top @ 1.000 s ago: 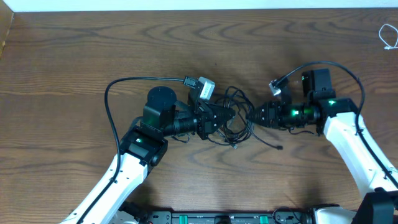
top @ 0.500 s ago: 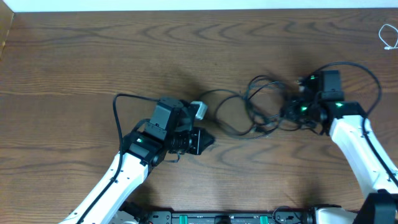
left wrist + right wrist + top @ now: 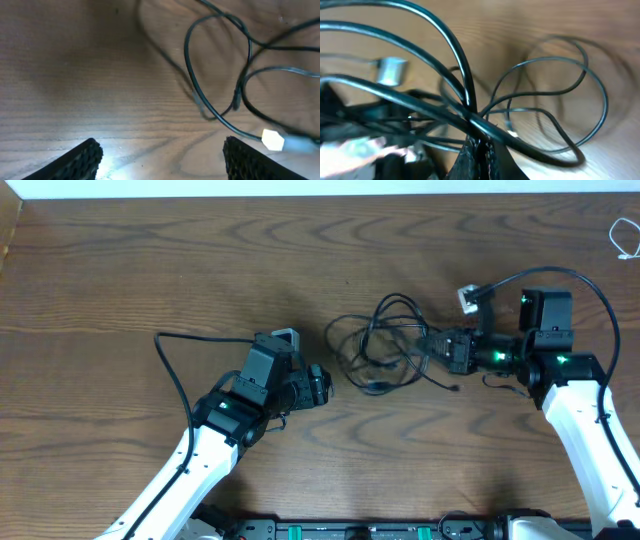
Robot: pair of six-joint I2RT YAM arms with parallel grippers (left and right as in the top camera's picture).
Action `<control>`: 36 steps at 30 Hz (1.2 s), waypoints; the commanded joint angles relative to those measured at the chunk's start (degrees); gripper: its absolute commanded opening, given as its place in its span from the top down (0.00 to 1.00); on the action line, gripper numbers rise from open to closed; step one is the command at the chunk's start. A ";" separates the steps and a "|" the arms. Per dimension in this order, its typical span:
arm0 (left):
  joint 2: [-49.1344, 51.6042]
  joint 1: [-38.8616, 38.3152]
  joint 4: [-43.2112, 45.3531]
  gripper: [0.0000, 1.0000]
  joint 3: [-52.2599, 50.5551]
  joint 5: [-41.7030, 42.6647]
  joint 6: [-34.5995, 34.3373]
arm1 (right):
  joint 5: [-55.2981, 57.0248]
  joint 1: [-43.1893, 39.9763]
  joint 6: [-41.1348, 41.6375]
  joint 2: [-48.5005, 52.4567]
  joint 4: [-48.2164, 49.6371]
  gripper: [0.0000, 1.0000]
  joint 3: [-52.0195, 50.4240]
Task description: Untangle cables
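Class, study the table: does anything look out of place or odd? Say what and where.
The black cables lie in a tangled heap in the middle, pinched by the right gripper. One white cord sits alone at the right edge, away from the rest.

My desk (image 3: 150,270) is dark brown, boldly grained wood; a white strip (image 3: 300,188) runs beyond its far edge, a tan sliver (image 3: 8,235) at its far left corner.

text: none readable | labels, brands, numbers — none legible in any view
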 commanded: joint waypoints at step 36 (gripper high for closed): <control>-0.31 -9.66 16.28 0.50 0.55 -3.82 11.26 | -7.89 0.31 14.32 -0.98 -13.79 0.99 0.52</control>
